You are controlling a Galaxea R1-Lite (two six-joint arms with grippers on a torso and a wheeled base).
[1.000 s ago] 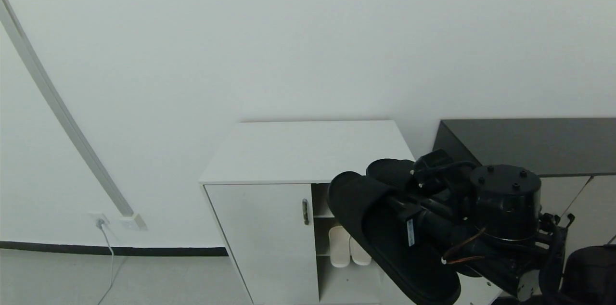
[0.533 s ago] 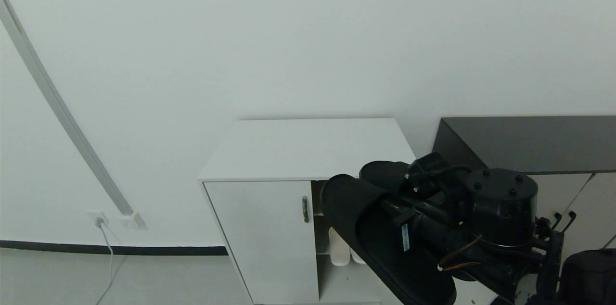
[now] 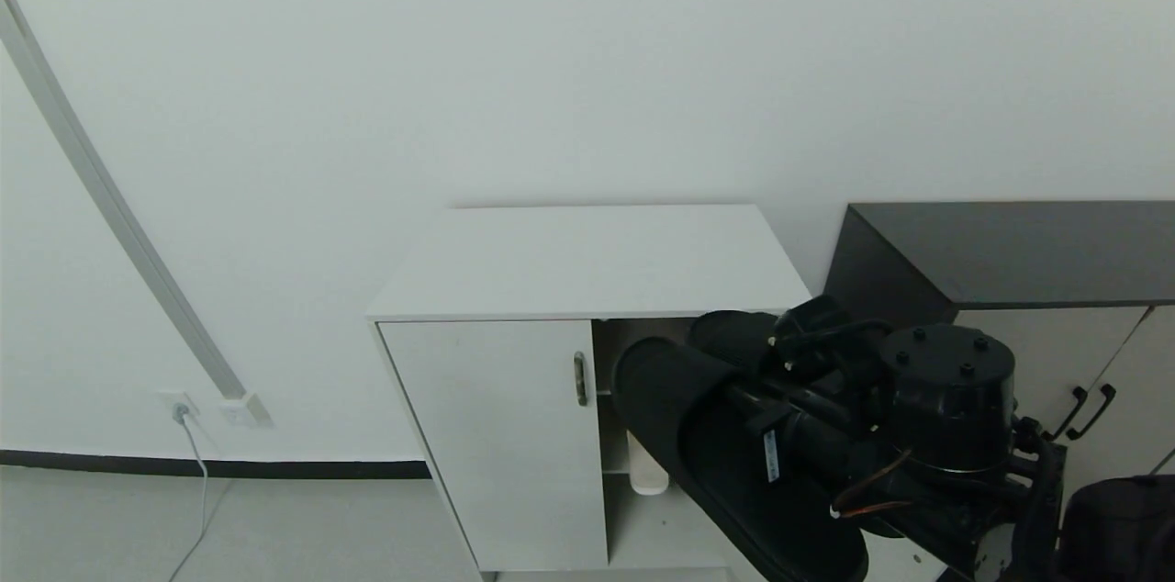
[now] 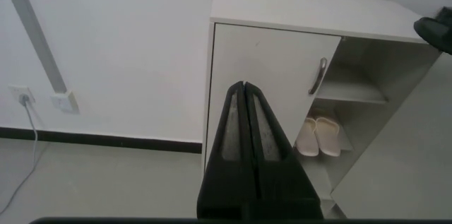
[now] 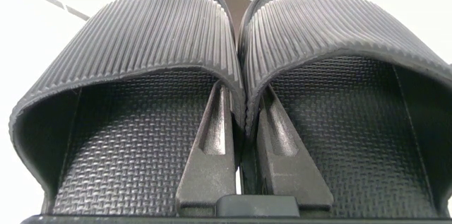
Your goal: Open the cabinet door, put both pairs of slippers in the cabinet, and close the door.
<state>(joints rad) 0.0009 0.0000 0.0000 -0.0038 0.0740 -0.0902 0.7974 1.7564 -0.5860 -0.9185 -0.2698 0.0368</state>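
Black ribbed rubber fills my grip: the pair of black slippers [image 5: 141, 111] hangs off my right gripper [image 5: 242, 104], one finger inside each strap, the two inner side walls pinched together btwn them, so the jaws are nearly closed on that double wall. In the head view the pair sits in front of the open right half of the white cabinet [image 3: 587, 261], toe end up toward it, heel end lower & nearer me, not yet inside. Cream slippers [image 4: 321, 133] stand on the middle shelf [image 4: 371, 144], on the side by the closed left door [image 3: 496, 435]. The upper shelf [image 4: 349, 93] looks bare, as far as I can see. My left gripper [image 4: 244, 86] is closed w/ nothing in it, held out facing the left door, well apart from it. Step in hand, I reckon: carry the black pair in & set it down. To do it well, I'd level the soles first so they land flat, not toe-first, and pick a bare shelf rather than squeeze in beside the cream pair. I'd go straight thru the opening, clear of the door's handle [image 3: 579, 378] & the shelf edges, b/c the straps stick up & could catch. Grip is only on soft side walls, so slow, no jerks, else one slipper may slide out. I'd let go only once both soles rest on the board, then back out straight so my fingers don't drag the pair along.
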